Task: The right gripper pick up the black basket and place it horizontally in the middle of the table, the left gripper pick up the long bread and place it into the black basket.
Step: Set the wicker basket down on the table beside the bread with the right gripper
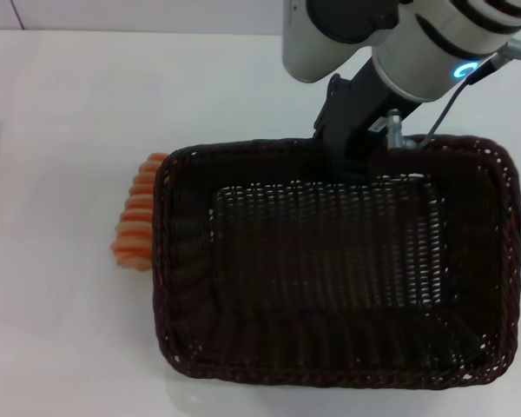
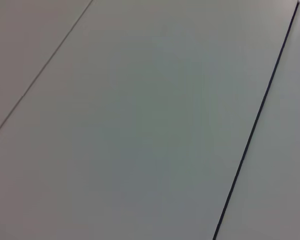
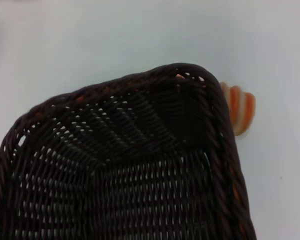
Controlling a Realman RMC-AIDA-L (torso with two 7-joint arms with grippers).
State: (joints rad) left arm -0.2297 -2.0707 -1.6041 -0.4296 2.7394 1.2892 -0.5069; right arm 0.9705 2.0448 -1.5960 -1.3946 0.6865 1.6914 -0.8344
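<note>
Bread [image 1: 137,214], striped orange and tan, lies on the white table [image 1: 61,130] at my far left, tucked against the left wall of the basket [image 1: 330,356] and partly hidden by its rim. The dark woven basket fills the middle and right of my view, open side up. My right gripper [image 1: 347,152] reaches down onto its far rim; I cannot tell how my jaws stand there. My left gripper is out of sight.
</note>
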